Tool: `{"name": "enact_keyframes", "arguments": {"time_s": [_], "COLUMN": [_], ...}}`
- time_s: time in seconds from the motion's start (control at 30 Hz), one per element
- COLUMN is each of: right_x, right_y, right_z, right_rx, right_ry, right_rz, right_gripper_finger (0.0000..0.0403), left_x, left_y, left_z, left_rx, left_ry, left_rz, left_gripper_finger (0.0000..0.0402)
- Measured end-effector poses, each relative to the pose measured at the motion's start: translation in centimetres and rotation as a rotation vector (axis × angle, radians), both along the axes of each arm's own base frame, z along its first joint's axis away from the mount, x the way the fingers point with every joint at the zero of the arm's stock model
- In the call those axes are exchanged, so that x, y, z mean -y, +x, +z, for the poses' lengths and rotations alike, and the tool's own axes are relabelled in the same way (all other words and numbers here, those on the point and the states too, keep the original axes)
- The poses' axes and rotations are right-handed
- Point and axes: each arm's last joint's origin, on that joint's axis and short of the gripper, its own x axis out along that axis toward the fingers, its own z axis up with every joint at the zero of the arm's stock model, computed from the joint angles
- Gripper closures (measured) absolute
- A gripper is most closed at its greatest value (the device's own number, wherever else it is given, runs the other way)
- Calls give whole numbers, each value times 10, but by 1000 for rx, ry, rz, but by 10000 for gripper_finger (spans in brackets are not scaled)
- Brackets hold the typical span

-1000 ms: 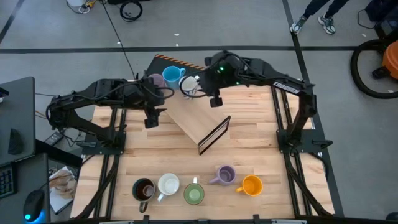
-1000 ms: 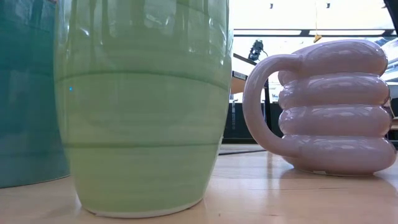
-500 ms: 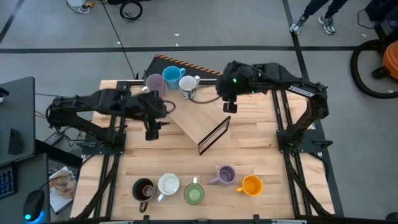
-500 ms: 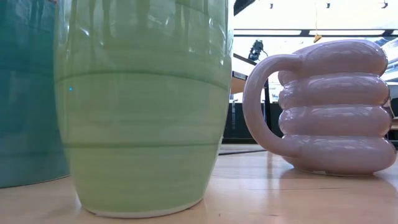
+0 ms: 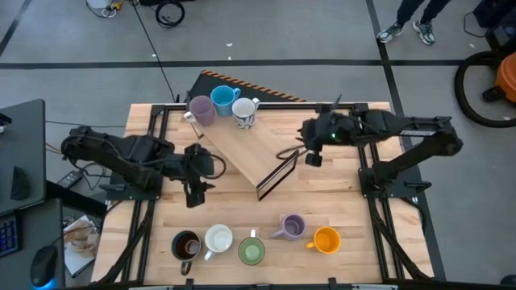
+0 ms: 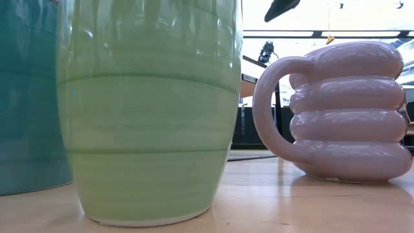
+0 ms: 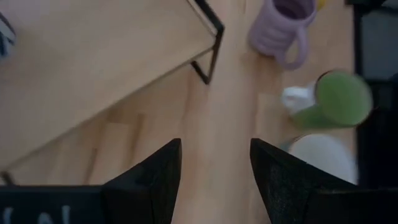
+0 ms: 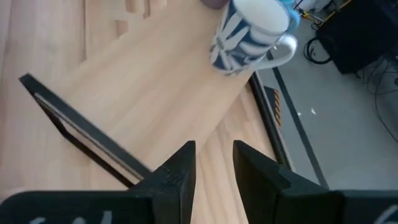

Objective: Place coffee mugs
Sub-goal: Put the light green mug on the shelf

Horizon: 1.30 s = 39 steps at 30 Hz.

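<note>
Nearest me, along the table's (image 5: 339, 193) front edge, I see five mugs in a row: the dark brown mug (image 5: 186, 245), a white mug (image 5: 218, 239), the green mug (image 5: 251, 251), a ribbed lilac mug (image 5: 292, 226) and the orange mug (image 5: 326, 240). All stand upright; the brown one looks dark inside, and I cannot tell whether any holds liquid. Farther back, a wooden shelf board (image 5: 246, 149) on a black frame sits in the middle. On its far end stand another lilac mug (image 5: 201, 109), the blue mug (image 5: 224, 98) and a white patterned mug (image 5: 245, 113). My left gripper (image 5: 193, 186) hangs left of the shelf, fingers spread and empty. My right gripper (image 5: 311, 151) hovers beside the shelf's right corner, fingers slightly parted, gripping nothing.
</note>
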Motion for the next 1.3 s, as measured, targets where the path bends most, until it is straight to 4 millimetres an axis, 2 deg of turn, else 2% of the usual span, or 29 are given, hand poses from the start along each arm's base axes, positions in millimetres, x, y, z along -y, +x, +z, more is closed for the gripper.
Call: {"name": "enact_keyframes", "arguments": {"time_s": [0.3,0.47,0.7,0.9,1.3], "right_x": [-15,-18,-21,-22,-23], "right_y": [-8,-13,-16,-13,-12], "right_z": [-56,-71,-92,-100,-100], "right_rx": [31,51,99,118,149], "right_ry": [-60,-144,-216,-245,-204], "right_rz": [-15,-37,-28,-5,4], "right_gripper_finger": [290,290,291,291,291], "left_x": [29,50,76,87,94], "left_y": [17,23,22,23,46], "left_z": [-20,-35,-54,-70,-104], "left_rx": [-91,-195,-362,-407,-528], "left_ry": [-163,-297,-352,-283,-258], "left_rz": [108,166,205,324,364], "left_gripper_finger": [205,205,205,205,205]}}
